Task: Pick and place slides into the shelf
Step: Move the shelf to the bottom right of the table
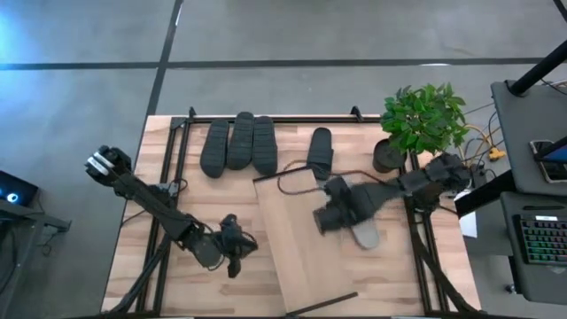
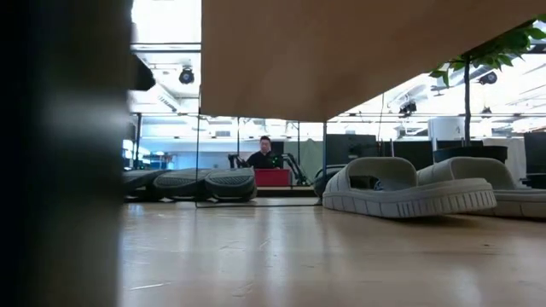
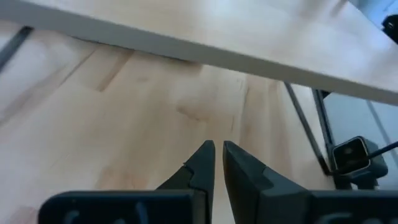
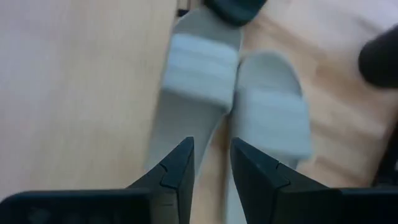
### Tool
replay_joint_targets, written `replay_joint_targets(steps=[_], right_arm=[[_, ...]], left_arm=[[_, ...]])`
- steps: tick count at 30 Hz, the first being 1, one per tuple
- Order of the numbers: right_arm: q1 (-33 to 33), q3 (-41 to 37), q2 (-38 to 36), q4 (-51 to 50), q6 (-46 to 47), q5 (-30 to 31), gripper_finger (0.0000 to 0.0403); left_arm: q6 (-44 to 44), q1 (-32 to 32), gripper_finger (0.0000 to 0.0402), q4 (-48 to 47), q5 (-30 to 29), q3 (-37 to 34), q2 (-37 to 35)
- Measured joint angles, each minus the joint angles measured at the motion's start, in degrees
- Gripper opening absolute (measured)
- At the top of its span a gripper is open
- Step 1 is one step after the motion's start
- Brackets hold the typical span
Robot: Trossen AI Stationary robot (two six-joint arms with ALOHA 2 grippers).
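Two light grey slides (image 4: 199,81) (image 4: 270,106) lie side by side on their soles on the table, next to the right edge of the shelf's wooden top board (image 1: 297,239). My right gripper (image 4: 211,146) hangs above them, open, fingers pointing steeply down, with nothing between them. Three dark slides (image 1: 239,142) lie in a row at the table's far edge, and another dark slide (image 1: 321,151) lies to their right. My left gripper (image 1: 232,252) is shut over bare table left of the board, whose edge (image 3: 249,50) shows ahead of it.
A potted plant (image 1: 421,120) stands at the table's far right corner. The shelf's thin black frame (image 1: 306,175) runs along the board's far edge. In the low view the board (image 2: 341,51) hangs overhead, and a person (image 2: 266,153) sits far behind the table.
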Motion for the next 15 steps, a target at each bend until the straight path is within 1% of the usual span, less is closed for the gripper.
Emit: replay_joint_targets(steps=[3,7,10,12,15], right_arm=[[-4.64,-1.59,0.00,4.68,-7.38,-0.05,0.0089],[-9.54,-1.99,0.26,7.40,-14.47,-0.43,0.0084],[-12.00,-2.03,0.37,8.03,-18.75,-0.44,0.0081],[-13.04,-2.03,0.35,9.68,-21.09,-0.74,0.0082],[-14.48,-2.25,0.39,14.41,-26.14,-3.63,0.0081]], left_arm=[[0.34,0.04,0.0018,2.13,0.26,0.59,3.37],[2.14,0.04,0.0018,7.05,0.70,1.95,7.43],[6.41,0.44,0.0018,12.39,0.80,3.18,10.06],[9.07,1.22,0.0019,13.90,0.68,4.38,11.42],[11.88,2.85,0.0018,14.48,0.67,7.31,13.38]])
